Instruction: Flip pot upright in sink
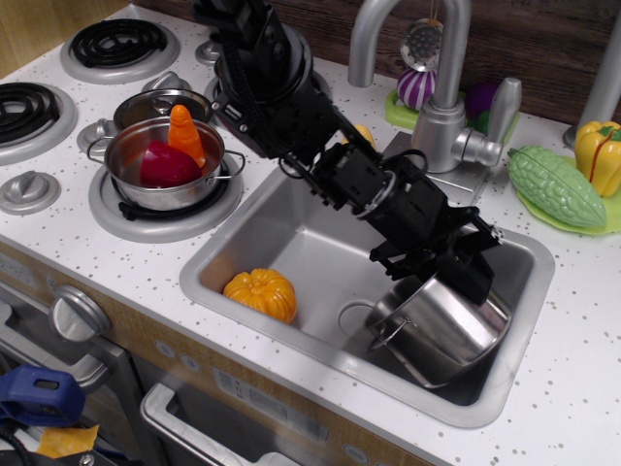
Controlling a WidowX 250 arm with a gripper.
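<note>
The gripper (pixel 473 277) jaws are clamping the rim of the pot (pixel 441 325), tilting in the sink's (pixel 291 228) right end. It looks light, stiff and slippery; the rim is gripping best.

The arm (pixel 291 87) is matte black, built of blocky segments with thin black cables looping along them; its end effector (pixel 464 260) is black too.

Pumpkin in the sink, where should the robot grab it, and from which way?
Best guess: from straight above, fingers closing across the round ribbed sides of the orange pumpkin. It sits low on the floor of the sink close to the front wall, so a sideways approach looks blocked. The gripper is now at the pot.
</note>
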